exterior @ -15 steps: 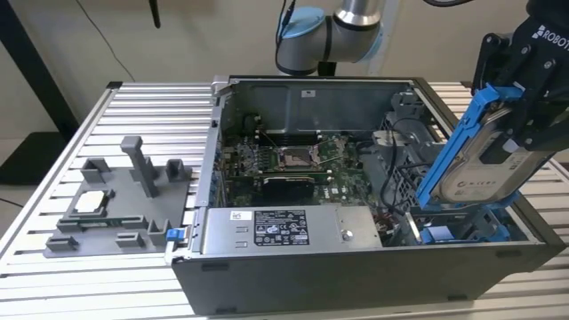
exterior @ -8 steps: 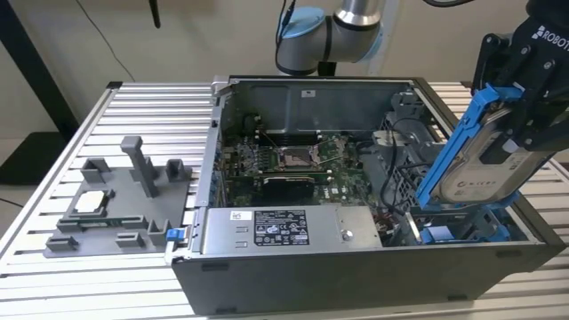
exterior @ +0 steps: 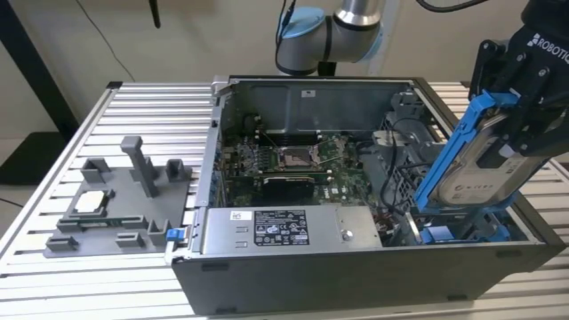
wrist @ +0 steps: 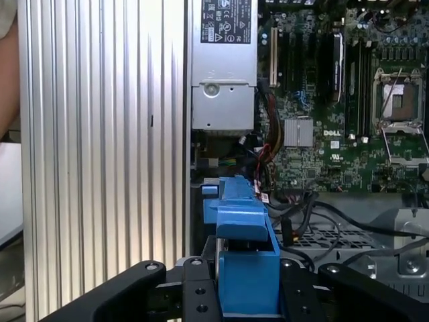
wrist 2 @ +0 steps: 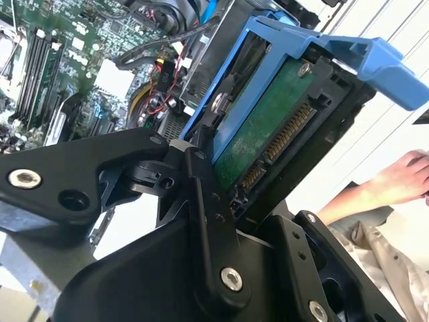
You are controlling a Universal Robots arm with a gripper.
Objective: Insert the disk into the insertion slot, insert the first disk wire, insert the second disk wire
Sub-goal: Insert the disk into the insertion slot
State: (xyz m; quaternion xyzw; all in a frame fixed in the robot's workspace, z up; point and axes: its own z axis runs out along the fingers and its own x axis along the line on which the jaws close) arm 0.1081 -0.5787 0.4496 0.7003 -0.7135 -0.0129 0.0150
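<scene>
Black gripper (exterior: 523, 137), jaws clamped on the flat silver-grey disk (exterior: 478, 175) in its blue plastic carrier, holds it tilted, lower end near the grey blue-tabbed insertion slot (exterior: 462, 232)

Matte black gripper (exterior: 516, 123) with white lettering and silver screws (wrist 2: 231, 279) in its links; beyond it, a silver arm (exterior: 358, 12) with pale-blue joint caps (exterior: 300, 20).

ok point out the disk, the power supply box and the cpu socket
disk (exterior: 478, 181): exterior view, on its white label
power supply box (exterior: 329, 223): exterior view, bare silver top face
cpu socket (exterior: 294, 158): exterior view, middle of the socket
</scene>
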